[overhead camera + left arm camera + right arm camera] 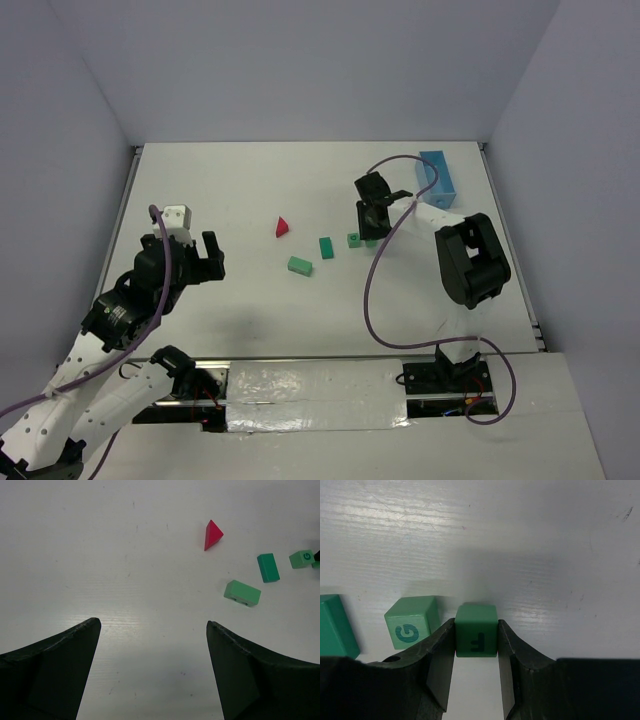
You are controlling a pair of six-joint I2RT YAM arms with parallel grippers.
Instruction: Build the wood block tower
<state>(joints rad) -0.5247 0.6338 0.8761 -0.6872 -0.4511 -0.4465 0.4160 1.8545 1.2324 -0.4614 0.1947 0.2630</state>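
While your right gripper point(476, 626) clamps the green F cube point(476, 640) on the table point(230, 180), just beside the G cube point(412, 621), your left gripper point(152, 625) gapes, holding nothing. You can't make out the blue tray's point(437, 178) contents. Another green block point(335, 625) is cut off at the frame edge.

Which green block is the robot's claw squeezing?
The small green wooden cube marked F, pinched in the right gripper. The green wooden cube marked G sits loose beside it.

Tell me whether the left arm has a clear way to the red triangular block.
Probably yes: the left gripper is open and only bare table lies between it and the red triangular block.
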